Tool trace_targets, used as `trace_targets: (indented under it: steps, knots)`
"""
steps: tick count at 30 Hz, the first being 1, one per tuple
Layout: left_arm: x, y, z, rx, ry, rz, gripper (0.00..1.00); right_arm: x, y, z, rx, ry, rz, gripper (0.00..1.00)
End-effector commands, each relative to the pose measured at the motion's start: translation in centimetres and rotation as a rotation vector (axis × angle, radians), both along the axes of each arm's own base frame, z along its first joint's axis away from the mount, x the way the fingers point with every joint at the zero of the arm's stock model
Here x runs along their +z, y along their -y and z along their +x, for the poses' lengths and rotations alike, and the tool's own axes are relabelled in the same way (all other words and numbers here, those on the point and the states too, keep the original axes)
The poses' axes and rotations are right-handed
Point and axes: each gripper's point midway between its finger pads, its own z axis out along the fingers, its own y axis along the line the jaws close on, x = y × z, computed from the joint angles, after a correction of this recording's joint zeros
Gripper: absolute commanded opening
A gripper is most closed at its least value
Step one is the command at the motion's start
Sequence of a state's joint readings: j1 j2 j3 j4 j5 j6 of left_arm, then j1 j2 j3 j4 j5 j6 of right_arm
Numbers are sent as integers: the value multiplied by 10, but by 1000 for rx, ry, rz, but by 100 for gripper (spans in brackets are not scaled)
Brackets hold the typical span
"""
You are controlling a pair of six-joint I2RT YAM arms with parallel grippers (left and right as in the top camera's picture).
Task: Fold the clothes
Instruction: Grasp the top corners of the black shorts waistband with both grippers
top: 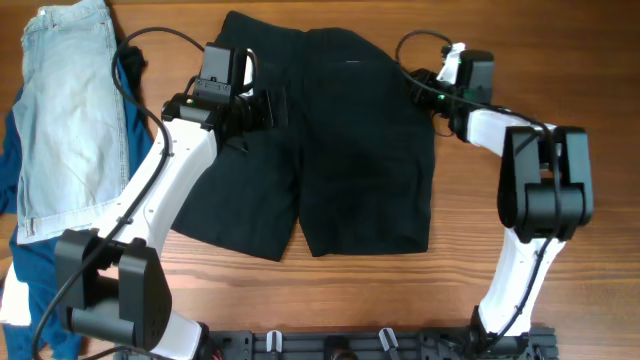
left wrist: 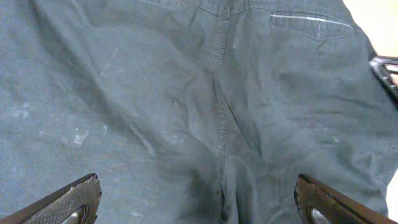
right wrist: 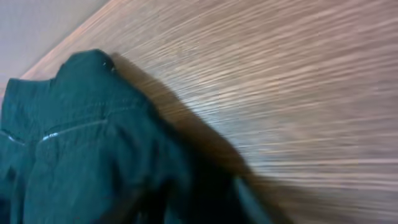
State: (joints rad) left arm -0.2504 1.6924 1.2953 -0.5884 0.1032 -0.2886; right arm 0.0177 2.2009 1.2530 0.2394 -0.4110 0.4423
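Black shorts (top: 340, 140) lie flat mid-desk (top: 400, 300), long axis running far to near, waistband at the far edge, both legs pointing near. Left pincer (top: 266, 108) is over the shorts' left half just below the waistband, arm reaching up from the near-left base, tip pointing right; fingers (left wrist: 68, 199) spread wide, released. Right pincer (top: 425, 92) is at the shorts' far right corner, arm folded at the right; closing on the fabric. Pale denim shorts (top: 65, 110) lie on a deep blue garment (top: 25, 270) at far left.
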Motion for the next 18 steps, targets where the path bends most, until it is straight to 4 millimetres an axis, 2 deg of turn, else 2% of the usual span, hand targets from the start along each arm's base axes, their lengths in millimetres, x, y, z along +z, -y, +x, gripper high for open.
trace_targets:
  steps: [1, 2, 6, 10, 12, 13, 15, 18]
  knots:
    - [-6, 2, -2, -26, -10, 12, 100, -10, -16, 0, 34, -2, 13, 11]
    - [-6, 2, -2, -26, -10, 12, 100, -6, -14, 3, 29, 7, 8, 4]
    - [-6, 2, -2, -25, -10, 12, 100, 26, 9, 26, 6, 58, -7, 4]
    - [-6, 2, -1, -25, -9, 12, 100, 88, 31, 45, 30, 162, -90, 4]
    - [-5, 2, 0, -25, -3, 10, 100, 120, 30, 49, 103, 223, -187, 4]
    - [-5, 2, 0, -26, 0, 10, 100, 128, 29, 48, 130, 234, -224, 4]
    - [-4, 2, 1, -25, 4, 8, 100, 132, 28, 46, 173, 231, -317, 4]
    - [-4, 3, 2, -25, 8, 8, 100, 114, 19, 36, 252, 179, -511, 4]
